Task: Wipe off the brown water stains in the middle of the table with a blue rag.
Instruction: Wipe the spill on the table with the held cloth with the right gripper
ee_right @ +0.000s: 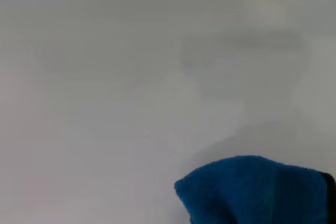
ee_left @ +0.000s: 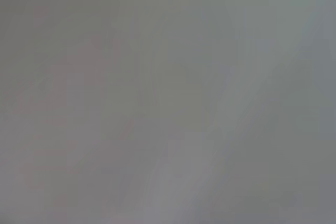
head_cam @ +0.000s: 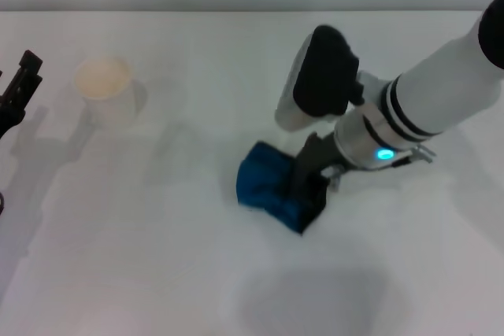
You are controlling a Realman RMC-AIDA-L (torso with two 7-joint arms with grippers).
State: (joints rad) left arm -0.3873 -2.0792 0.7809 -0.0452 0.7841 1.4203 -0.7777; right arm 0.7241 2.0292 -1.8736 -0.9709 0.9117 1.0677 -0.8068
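The left pincer (head_cam: 20, 84) sits parked at 9 o'clock, spread wide. A paper cup (head_cam: 105, 84) stands at 10. The right pincer (head_cam: 309, 186), clamped on the blue rag (head_cam: 268, 182), presses it mid-surface (head_cam: 157, 257). No stain visible; a shallow grip could shed the rag.

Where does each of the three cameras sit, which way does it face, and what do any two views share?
Head view: from the robot's head, down onto the table; shows the right gripper pressing the blue rag, the left gripper beside a paper cup.
Left wrist view: on the left arm; only blank grey, no body.
Right wrist view: on the right arm, facing the table; no fingers.
Shared: head and right wrist show the blue rag.
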